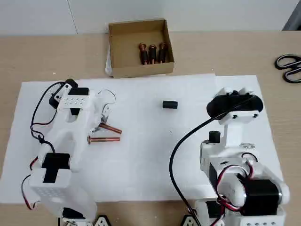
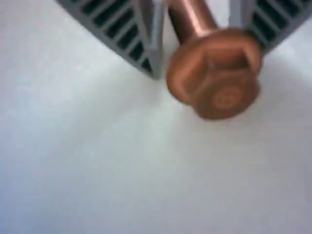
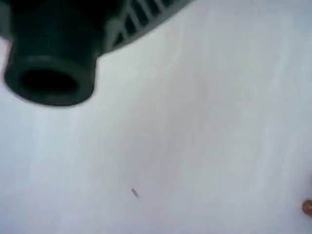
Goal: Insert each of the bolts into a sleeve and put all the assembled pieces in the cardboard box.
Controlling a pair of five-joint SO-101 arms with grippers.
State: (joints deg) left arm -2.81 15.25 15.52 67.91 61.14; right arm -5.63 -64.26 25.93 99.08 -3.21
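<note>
My left gripper (image 2: pixel 209 48) is shut on a copper bolt (image 2: pixel 214 80), whose hex flange head sticks out past the grey fingers (image 2: pixel 131 39) just above the white sheet. In the high view this bolt (image 1: pixel 111 128) lies slanted at the left gripper (image 1: pixel 100 124), with a second bolt (image 1: pixel 104 139) flat on the sheet beside it. My right gripper (image 1: pixel 216 142) is shut on a black sleeve (image 3: pixel 48 73), open end facing the camera. Another black sleeve (image 1: pixel 170 104) lies loose mid-sheet. The cardboard box (image 1: pixel 117 47) at the back holds three assembled pieces (image 1: pixel 152 52).
A white sheet (image 1: pixel 155 160) covers the table in front of both arms. Black scissors (image 1: pixel 289 67) lie on the wood at the far right. A black cable (image 1: pixel 181 141) loops from the right arm across the sheet. A copper tip (image 3: pixel 307 207) shows at the right wrist view's edge.
</note>
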